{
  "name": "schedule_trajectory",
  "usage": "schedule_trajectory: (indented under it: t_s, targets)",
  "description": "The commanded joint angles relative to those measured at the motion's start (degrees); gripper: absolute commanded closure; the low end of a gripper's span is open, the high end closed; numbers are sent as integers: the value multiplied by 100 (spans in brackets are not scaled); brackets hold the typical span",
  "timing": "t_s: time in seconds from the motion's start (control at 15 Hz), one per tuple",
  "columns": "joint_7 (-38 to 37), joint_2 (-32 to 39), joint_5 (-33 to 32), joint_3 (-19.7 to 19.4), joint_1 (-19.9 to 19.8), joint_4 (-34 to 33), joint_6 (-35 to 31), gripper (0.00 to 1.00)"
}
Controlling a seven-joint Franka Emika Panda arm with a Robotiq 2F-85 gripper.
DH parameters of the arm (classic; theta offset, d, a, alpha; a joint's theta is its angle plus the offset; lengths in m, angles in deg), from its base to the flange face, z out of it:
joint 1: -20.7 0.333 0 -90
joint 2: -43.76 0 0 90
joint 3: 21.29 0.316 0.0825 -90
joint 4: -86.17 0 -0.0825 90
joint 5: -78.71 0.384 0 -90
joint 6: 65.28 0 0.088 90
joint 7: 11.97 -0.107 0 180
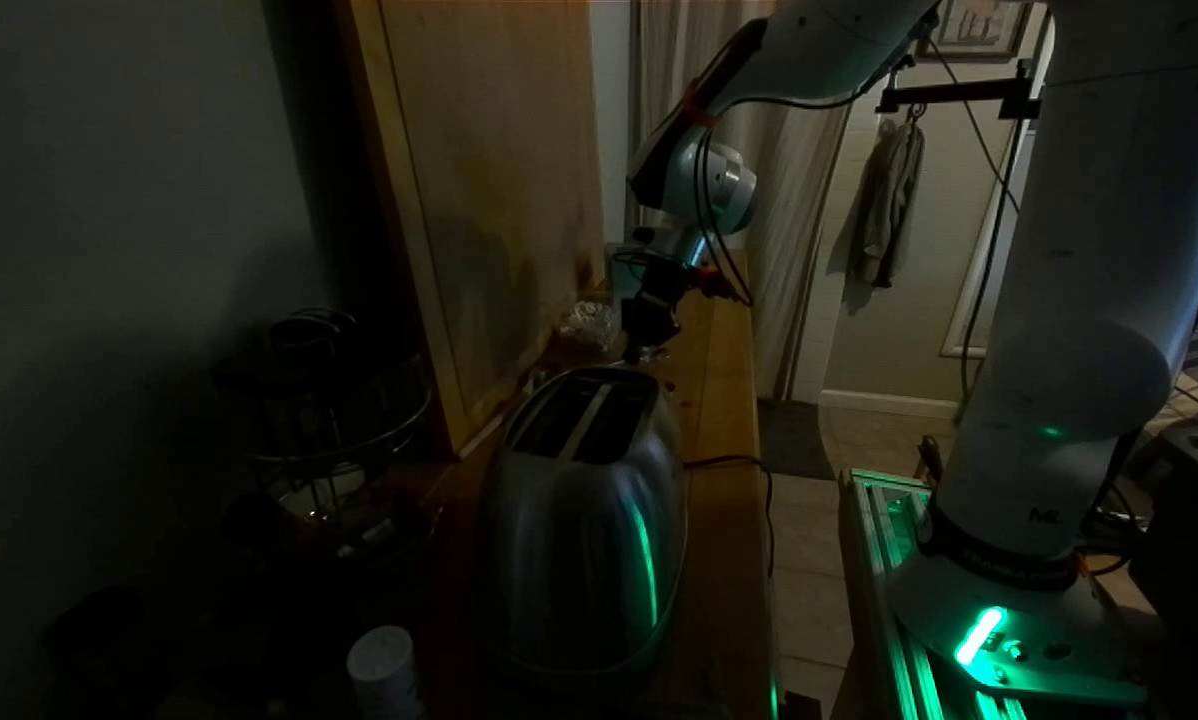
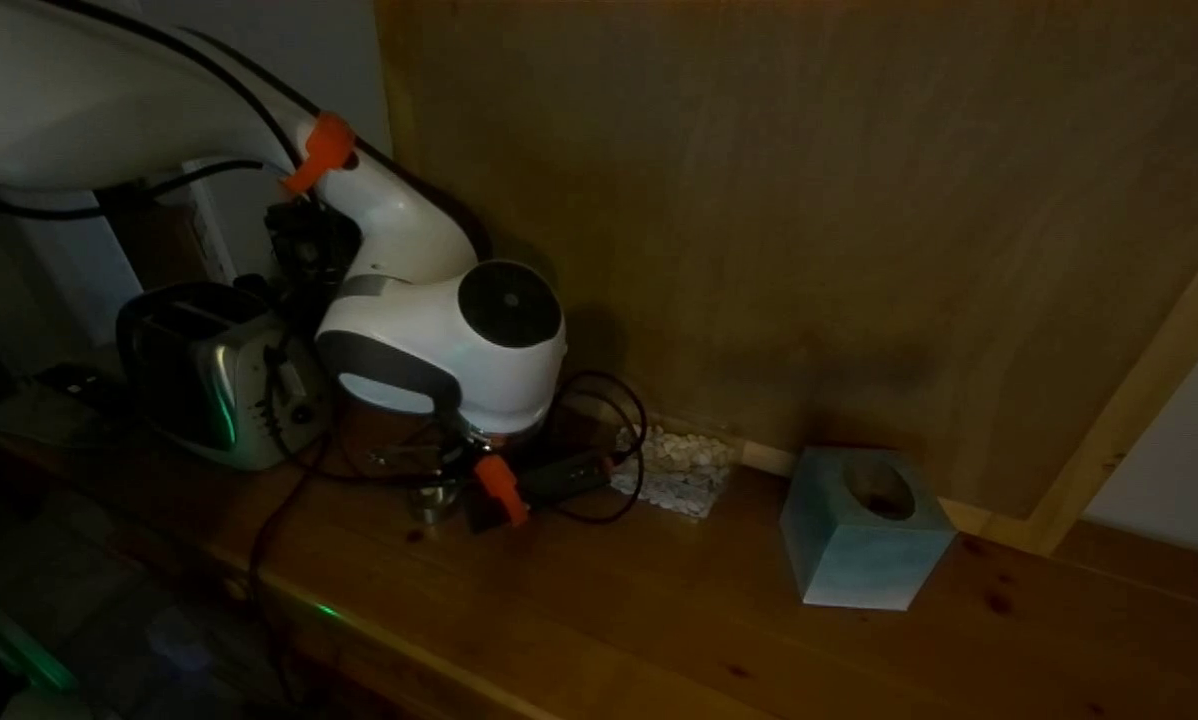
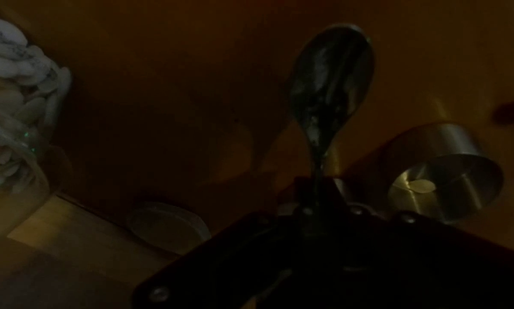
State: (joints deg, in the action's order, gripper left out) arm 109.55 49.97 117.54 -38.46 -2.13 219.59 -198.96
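Gripping one spoon (image 3: 332,77), claw (image 3: 319,197) clamped; nearby, one toaster (image 1: 584,520)

wooden counter (image 2: 659,610) with toaster (image 2: 257,400), metal cup (image 3: 445,172), pale-blue box (image 2: 864,545)

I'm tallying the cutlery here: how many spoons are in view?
1: a metal spoon, held in the gripper, clearest in the wrist view. Poor light may hide others.

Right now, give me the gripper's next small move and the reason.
Probably ease the gripper and the spoon it holds toward the pale pieces at the wrist view's left edge: the spoon looks bare, though the picture is dark, and inside the metal cup only one piece shows.
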Motion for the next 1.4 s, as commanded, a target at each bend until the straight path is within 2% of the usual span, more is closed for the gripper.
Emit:
schedule_trajectory:
  t_s: [0.0,0.47,1.33]
  targets:
    - [-194,-225,-71,-9,75,191,-199,98]
    - [-533,-226,-175,-17,106,229,-441,98]
    - [-833,-276,-134,0,108,315,-343,98]
